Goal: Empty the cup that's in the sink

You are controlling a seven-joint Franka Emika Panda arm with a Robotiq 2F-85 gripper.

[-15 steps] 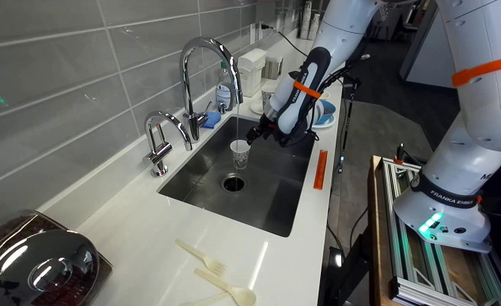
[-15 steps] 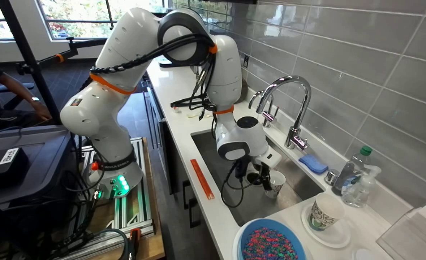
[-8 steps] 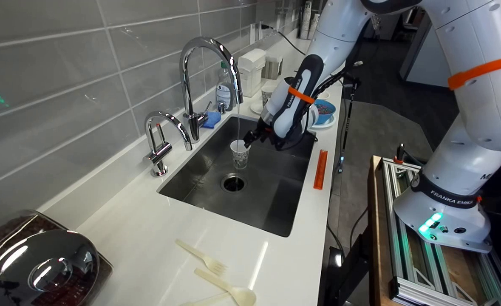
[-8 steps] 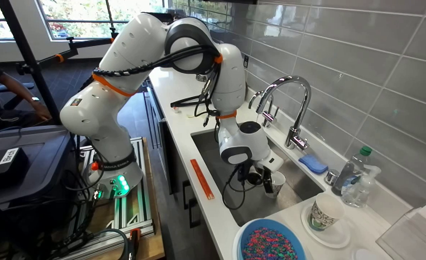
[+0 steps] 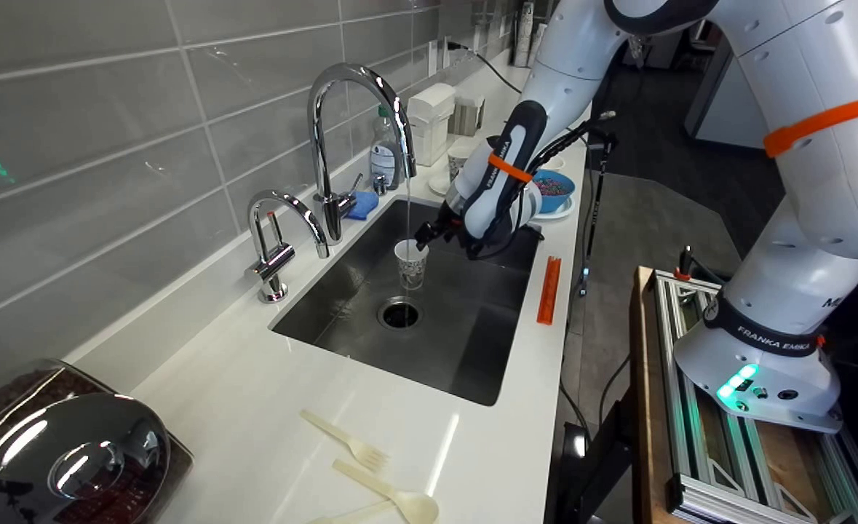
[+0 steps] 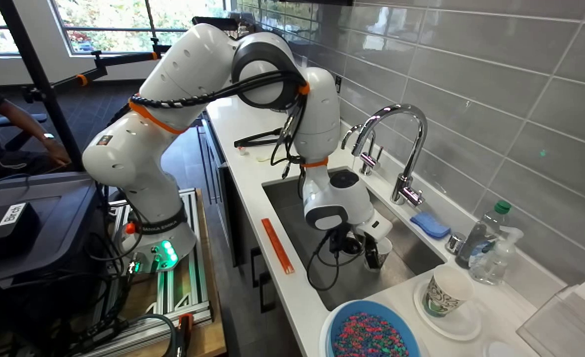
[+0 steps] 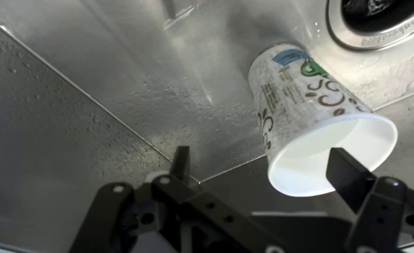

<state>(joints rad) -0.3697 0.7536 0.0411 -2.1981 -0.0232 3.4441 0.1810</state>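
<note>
My gripper (image 7: 258, 154) is spread; the cup (image 7: 308, 110) stands upright in the sink (image 5: 458, 320), ahead and mostly lower, right of my centre in the wrist view, so I'd shift that way.

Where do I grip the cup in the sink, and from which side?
Probably the outer wall of the cup, just under its rim, jaws astride it, coming from the side opposite the drain. It stands upright, widening toward the rim, which may stop slipping; the open gripper is on that side.
</note>
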